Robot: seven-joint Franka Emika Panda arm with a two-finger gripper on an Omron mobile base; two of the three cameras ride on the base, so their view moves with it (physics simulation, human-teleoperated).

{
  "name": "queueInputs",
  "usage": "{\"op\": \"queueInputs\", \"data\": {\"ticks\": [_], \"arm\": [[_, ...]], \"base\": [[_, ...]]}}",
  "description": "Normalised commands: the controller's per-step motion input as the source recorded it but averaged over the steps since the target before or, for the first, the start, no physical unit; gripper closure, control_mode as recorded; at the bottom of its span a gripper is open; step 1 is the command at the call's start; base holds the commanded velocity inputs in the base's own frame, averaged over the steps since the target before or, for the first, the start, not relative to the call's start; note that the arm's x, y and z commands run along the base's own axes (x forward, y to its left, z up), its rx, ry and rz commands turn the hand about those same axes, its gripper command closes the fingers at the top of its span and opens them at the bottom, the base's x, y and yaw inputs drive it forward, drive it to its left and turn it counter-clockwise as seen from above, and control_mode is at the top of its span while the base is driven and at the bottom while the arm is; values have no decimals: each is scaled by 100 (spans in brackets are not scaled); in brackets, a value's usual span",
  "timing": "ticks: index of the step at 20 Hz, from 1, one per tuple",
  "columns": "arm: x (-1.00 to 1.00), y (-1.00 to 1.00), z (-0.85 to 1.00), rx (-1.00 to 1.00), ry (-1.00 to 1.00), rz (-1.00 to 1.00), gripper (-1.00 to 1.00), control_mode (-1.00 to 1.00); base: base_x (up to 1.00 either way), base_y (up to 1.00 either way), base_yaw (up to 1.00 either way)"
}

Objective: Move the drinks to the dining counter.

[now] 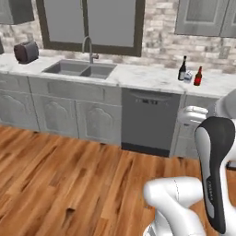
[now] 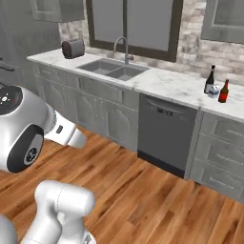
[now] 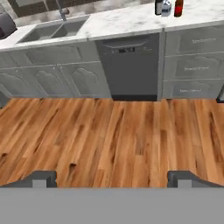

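Wine bottle (image 1: 182,68), milk carton (image 1: 188,77) & beer bottle (image 1: 198,76) clustered about midway between counter's (image 1: 138,76) front & back edges, right of sink (image 1: 79,69). Gripper (image 3: 112,177) fingers released, spread wide over wood floor (image 3: 113,140).

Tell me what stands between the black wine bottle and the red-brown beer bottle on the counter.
The small milk carton stands between the black wine bottle and the red-brown beer bottle, clearest in the right base view.
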Motion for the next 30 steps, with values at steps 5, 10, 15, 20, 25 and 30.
{"op": "queueInputs", "data": {"ticks": [5, 10, 15, 20, 25, 30], "arm": [[0, 0, 0, 0, 0, 0, -100, 100], [0, 0, 0, 0, 0, 0, -100, 100], [0, 0, 0, 0, 0, 0, -100, 100], [0, 0, 0, 0, 0, 0, -100, 100], [0, 0, 0, 0, 0, 0, -100, 100], [0, 0, 0, 0, 0, 0, -100, 100]], "base": [[83, -19, -49], [98, 0, -30], [100, 0, -23], [98, -15, -14], [96, -7, -15], [82, -25, -19]]}}
